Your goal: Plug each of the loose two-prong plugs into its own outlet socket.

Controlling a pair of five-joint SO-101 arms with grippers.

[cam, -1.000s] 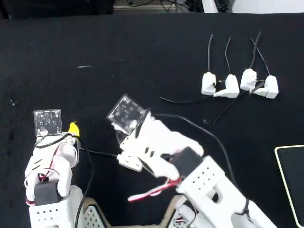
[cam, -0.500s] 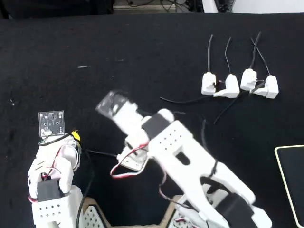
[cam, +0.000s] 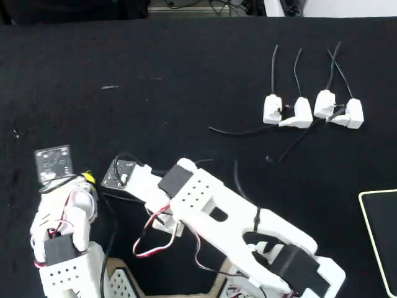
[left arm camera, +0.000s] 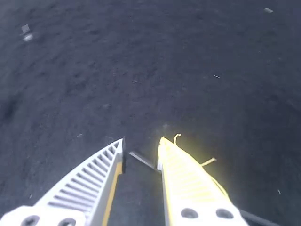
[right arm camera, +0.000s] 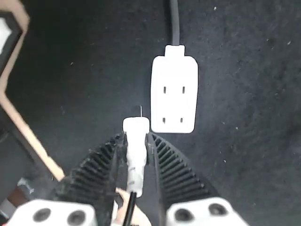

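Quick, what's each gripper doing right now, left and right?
Left gripper: open, holding nothing.
Right gripper: closed on a white two-prong plug.

The right arm has swung toward the table's near edge, carrying its tool and the plug it grips. The left arm has edged slightly the same way.

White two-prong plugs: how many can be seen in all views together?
5. Four white two-prong plugs lie in a row at the far right of the black table. The fifth plug is clamped between the right gripper's fingers, beside the white outlet block. The arm may hide more.
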